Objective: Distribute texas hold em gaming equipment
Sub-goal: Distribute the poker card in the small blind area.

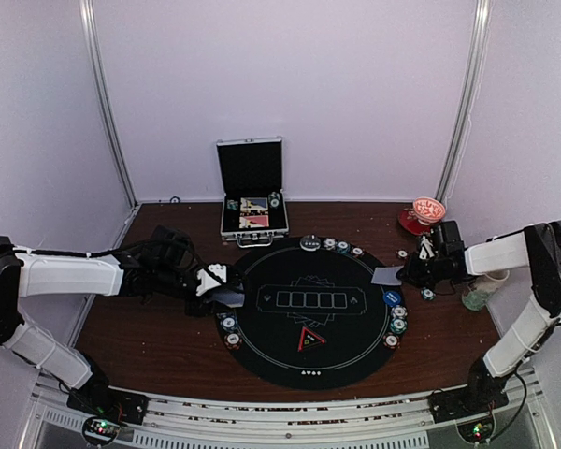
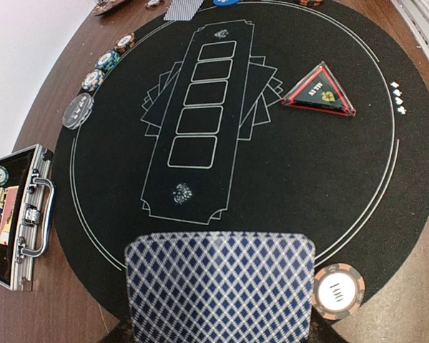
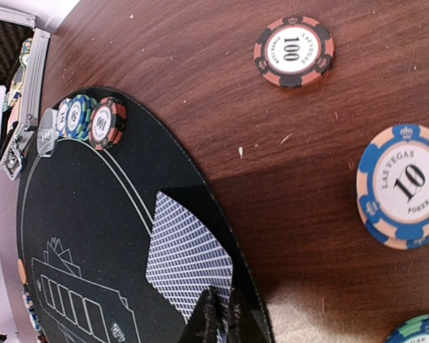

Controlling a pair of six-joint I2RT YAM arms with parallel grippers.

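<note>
My left gripper (image 1: 213, 281) hangs over the left rim of the round black mat (image 1: 309, 369), half open around blue-diamond-backed playing cards (image 2: 220, 286). The cards hide its fingers in the left wrist view. A red-edged 100 chip (image 2: 337, 291) lies beside them on the mat. At the mat's right rim, my right gripper (image 3: 220, 314) is shut on a corner of a single card (image 3: 189, 250) held just above the mat. On the wood near it lie a red 100 chip (image 3: 293, 51) and a blue 10 chip (image 3: 404, 186). More chips (image 1: 341, 246) ring the mat.
The open silver case (image 1: 252, 201) stands behind the mat with cards and chips inside. A red-and-black triangular marker (image 2: 318, 93) lies on the mat. A red dish (image 1: 423, 215) and a pale cup (image 1: 477, 295) stand at the right.
</note>
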